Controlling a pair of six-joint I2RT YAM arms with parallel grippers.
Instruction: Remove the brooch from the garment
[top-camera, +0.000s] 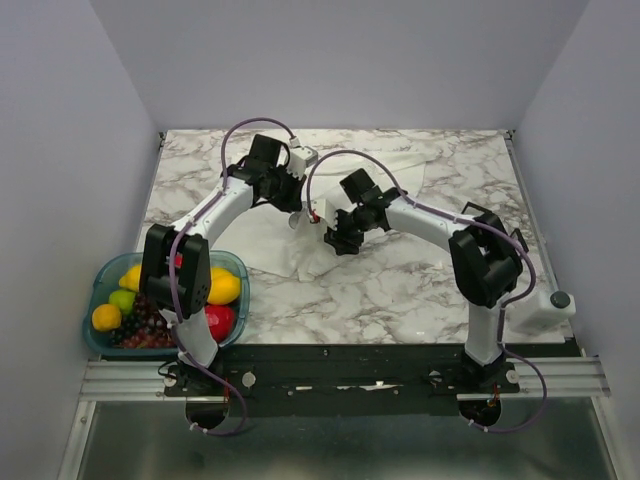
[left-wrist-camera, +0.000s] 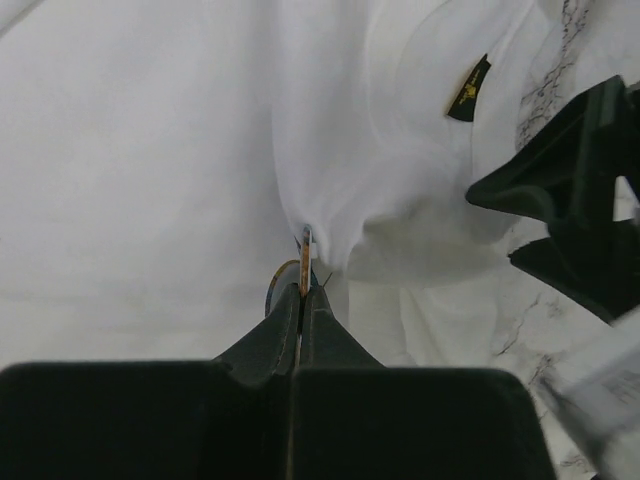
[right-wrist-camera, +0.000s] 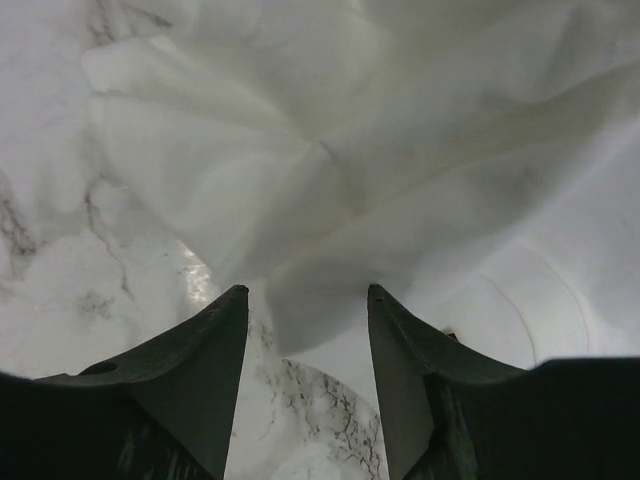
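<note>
Left gripper (left-wrist-camera: 303, 292) clamped on the brooch (left-wrist-camera: 304, 252) (edge-on, garment (left-wrist-camera: 150, 180) tented at it), right gripper (right-wrist-camera: 306, 295) spread wide over the garment

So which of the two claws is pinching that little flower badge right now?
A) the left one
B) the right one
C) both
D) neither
A: in the left wrist view the left gripper has its fingers pressed together on the thin edge of the brooch, with the garment puckered at it, while the right gripper has its fingers apart over a fold of cloth.
</note>
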